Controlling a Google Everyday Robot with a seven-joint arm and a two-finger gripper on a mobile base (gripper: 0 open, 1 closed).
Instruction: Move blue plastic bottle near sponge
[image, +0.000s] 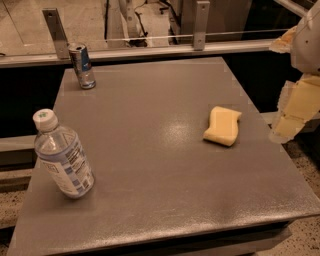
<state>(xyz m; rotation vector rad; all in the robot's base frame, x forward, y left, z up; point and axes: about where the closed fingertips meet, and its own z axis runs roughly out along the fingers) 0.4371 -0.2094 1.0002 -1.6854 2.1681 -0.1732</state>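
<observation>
1. The gripper (291, 119), with pale yellow and white parts, hung at the right edge of the view, beyond the right rim of the table and above floor level. It was wide open. It held nothing and touched nothing.
2. Nearest to it, the pale yellow rectangular sponge with pinched sides (222, 126) lay flat on the right half of the grey flat-topped table (150, 165), its long axis running near to far.
3. The clear plastic bottle with white screw cap and blue-and-white label (63, 156) stood on its base near the front-left corner of the table. Its long axis was close to upright, cap uppermost and leaning toward the upper left in the view. It stood well apart from the sponge and from the gripper.
4. A short silver-and-blue metal can (82, 65) stood upright at the far-left corner, well apart from the bottle.
</observation>
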